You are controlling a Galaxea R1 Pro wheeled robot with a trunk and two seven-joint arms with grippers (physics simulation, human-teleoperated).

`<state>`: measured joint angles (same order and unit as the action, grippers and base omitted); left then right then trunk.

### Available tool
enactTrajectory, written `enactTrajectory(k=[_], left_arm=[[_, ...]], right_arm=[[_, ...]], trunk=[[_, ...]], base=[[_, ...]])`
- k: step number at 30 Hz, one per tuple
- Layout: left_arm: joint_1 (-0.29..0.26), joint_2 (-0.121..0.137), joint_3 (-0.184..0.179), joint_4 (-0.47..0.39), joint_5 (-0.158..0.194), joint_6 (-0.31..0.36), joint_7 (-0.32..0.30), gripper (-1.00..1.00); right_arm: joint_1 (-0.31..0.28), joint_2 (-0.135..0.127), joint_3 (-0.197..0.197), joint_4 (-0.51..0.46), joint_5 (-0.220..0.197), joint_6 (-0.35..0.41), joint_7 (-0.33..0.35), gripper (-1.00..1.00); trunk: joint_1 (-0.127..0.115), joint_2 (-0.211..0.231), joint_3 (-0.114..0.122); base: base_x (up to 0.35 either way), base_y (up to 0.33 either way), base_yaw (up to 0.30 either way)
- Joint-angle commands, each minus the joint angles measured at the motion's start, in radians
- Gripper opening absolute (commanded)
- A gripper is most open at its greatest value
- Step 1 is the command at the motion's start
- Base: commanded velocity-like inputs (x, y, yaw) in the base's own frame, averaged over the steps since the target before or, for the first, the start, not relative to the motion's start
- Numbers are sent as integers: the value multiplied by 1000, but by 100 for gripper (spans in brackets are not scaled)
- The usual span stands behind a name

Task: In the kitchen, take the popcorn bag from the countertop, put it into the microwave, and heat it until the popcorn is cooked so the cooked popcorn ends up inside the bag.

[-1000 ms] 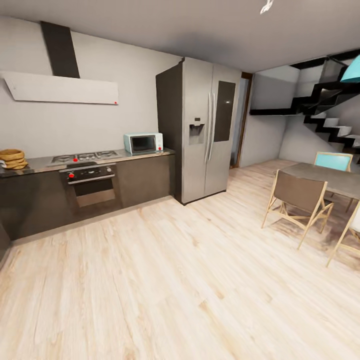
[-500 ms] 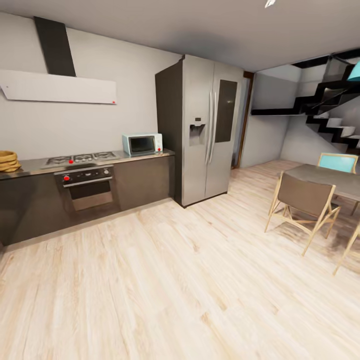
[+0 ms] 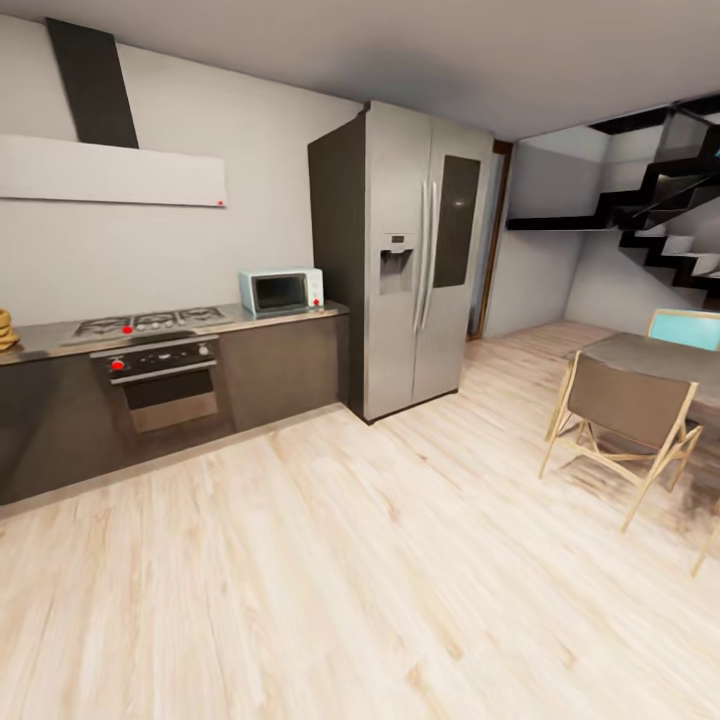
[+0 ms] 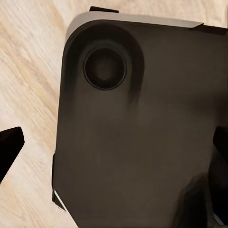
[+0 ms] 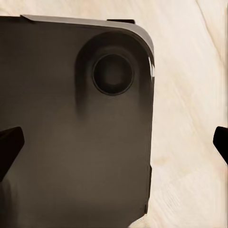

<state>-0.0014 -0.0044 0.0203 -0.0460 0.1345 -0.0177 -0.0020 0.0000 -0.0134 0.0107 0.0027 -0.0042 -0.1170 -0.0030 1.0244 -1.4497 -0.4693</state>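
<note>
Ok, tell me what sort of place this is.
A home kitchen, open to a dining area: a counter with a gas hob and microwave, a tall steel fridge, and a table with chairs on wood flooring.

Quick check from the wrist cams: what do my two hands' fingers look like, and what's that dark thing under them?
The left hand and right hand each show two plain black, pointed fingertips at the frame edges; no cables or markings visible. Beneath sits the robot's dark matte base, rounded corner, pale trim, with a round recessed disc.
</note>
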Motion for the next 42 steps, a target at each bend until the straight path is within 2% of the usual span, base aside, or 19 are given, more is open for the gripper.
enactTrajectory(k=[1, 9, 14, 42], left_arm=[[0, 0, 1, 0, 9, -1, -1, 100], [0, 0, 0, 1, 12, 4, 0, 100], [0, 0, 1, 1, 13, 4, 0, 100], [0, -2, 1, 3, 13, 5, 0, 100]], right_arm=[[0, -1, 1, 0, 0, -4, 0, 100], [0, 1, -1, 0, -2, -12, 0, 100], [0, -8, -1, 0, 1, -15, 0, 100], [0, -8, 3, 2, 0, -13, 0, 100]], trunk=[[1, 0, -1], [1, 0, -1], [1, 0, -1], [1, 0, -1]], base=[[324, 0, 0], [324, 0, 0], [325, 0, 0], [324, 0, 0]])
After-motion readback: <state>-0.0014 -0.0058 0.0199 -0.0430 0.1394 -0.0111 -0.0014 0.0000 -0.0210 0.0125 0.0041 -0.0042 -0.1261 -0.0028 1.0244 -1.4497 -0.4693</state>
